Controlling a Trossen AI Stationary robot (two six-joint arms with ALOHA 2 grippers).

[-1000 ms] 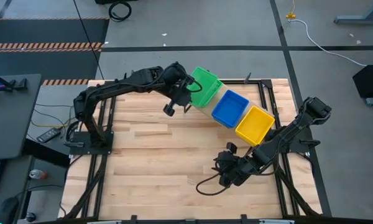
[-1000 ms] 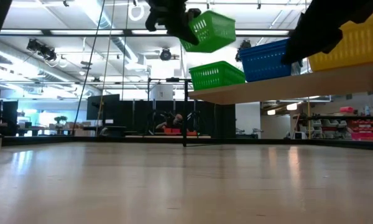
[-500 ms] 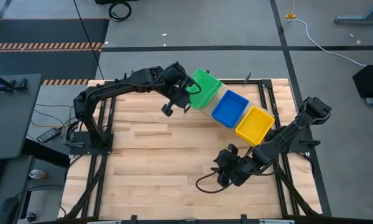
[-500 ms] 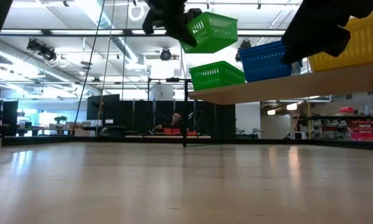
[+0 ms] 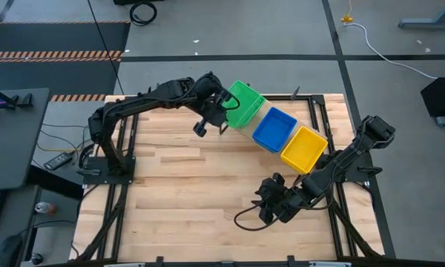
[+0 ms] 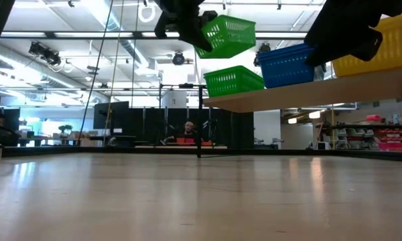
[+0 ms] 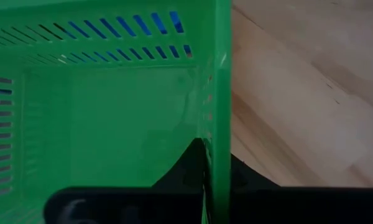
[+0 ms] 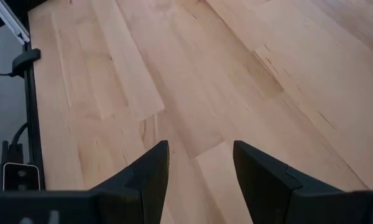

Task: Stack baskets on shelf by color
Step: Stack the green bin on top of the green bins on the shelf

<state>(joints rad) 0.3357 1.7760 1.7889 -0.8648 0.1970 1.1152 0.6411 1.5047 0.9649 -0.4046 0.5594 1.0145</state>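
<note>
Left claw (image 6: 187, 23) grips a tilted green basket (image 6: 226, 35) by its rim, above the green one (image 6: 233, 81) on the shelf (image 6: 321, 88). Tilt risks a crooked nest! Right claw (image 8: 199, 165) idles open, low over the bench (image 5: 178, 193).

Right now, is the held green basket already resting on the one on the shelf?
No. In the low view the held green basket hangs clear above the shelved green basket.

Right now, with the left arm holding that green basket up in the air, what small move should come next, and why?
Probably lower it. The left gripper holds a tilted green basket by its rim above the green basket already on the shelf, with a gap between them. Easing down and levelling would nest it. The right gripper waits open over the table.
</note>
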